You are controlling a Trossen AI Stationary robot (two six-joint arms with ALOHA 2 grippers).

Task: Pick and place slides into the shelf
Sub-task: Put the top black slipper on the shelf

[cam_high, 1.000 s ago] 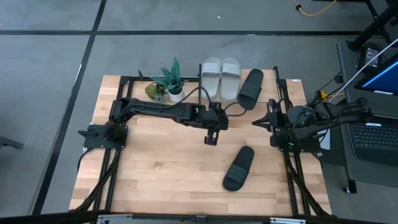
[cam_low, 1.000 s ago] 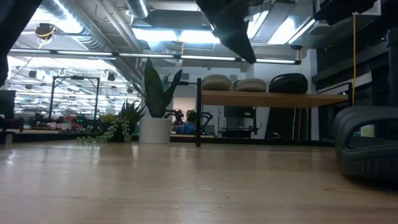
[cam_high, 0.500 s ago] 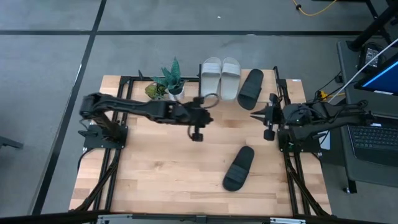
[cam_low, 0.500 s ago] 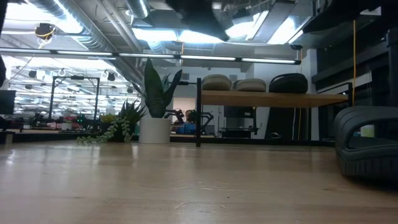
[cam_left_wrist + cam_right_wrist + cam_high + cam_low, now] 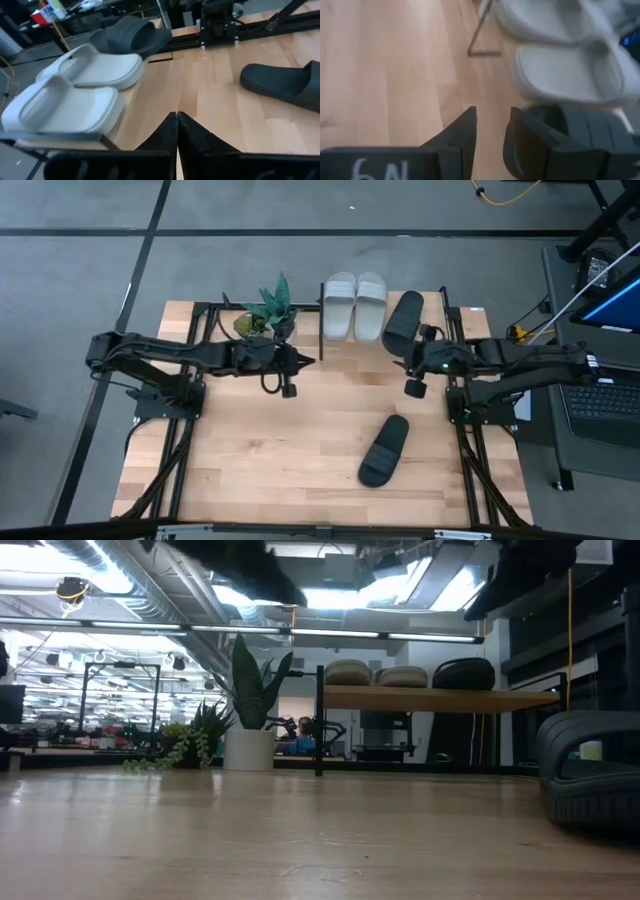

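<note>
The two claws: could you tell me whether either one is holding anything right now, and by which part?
Nothing is held. The left claw is shut on nothing above the tabletop, and the right claw is open and empty beside the black slide on the shelf.

White slides: 2, side by side on the shelf (image 5: 345,330), first (image 5: 338,306), second (image 5: 369,304)
Black slides: 2, one on shelf (image 5: 402,322), one on table (image 5: 385,450)
Plants: 2 (image 5: 268,312)
Arms: 2
</note>
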